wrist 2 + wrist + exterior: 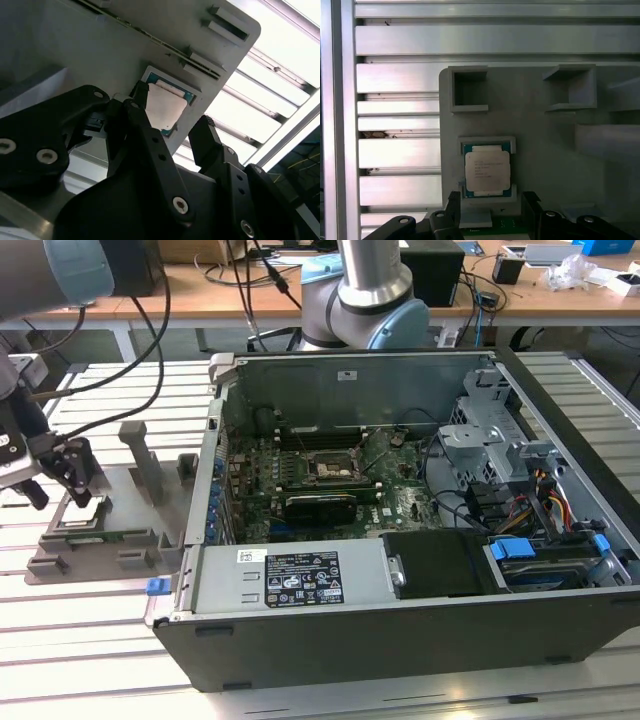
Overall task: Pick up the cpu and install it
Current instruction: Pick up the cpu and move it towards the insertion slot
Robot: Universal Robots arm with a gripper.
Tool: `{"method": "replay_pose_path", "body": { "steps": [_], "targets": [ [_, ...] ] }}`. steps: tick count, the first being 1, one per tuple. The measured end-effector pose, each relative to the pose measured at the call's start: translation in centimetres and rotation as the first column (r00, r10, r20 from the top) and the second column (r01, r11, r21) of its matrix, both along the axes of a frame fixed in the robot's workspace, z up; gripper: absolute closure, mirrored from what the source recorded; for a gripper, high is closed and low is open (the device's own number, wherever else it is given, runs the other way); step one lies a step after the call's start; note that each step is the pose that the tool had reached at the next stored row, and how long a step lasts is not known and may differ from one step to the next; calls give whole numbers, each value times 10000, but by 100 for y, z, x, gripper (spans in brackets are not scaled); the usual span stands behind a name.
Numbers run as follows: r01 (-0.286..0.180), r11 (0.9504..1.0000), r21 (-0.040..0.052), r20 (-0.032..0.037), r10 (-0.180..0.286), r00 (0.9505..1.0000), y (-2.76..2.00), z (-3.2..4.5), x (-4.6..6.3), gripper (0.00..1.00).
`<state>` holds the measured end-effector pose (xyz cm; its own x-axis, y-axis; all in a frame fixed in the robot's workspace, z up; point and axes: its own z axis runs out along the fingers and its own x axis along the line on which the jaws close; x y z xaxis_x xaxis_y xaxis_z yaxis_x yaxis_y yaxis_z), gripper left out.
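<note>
On slatted table (395, 37), claw (171, 107) pointing straight down, jaws apart, over cpu (487, 171) in fixture (545, 150).

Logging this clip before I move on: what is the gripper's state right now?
Gripper: open, holding nothing, poised close over the cpu, which lies in its recess in the grey fixture.

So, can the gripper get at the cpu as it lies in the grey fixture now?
Probably yes. The cpu lies uncovered in its pocket of the grey fixture, and the gripper hangs close over it with its fingers open; nothing stands between them.
</note>
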<state>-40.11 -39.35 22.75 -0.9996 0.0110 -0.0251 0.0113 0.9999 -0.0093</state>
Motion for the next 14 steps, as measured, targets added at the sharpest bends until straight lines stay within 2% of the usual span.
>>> {"method": "replay_pose_path", "body": {
  "steps": [5,6,8,9,14],
  "targets": [
    [-274,9996,-21,0,274,9996,36,-86,7,40],
    [-292,9996,-25,-2,292,9996,50,-101,10,40],
    [-336,9994,-25,0,336,9994,108,-174,17,40],
    [-371,9993,-25,0,371,9993,121,-208,16,40],
    [-472,9989,-25,-1,472,9989,136,-300,2,40]
  ]
}}
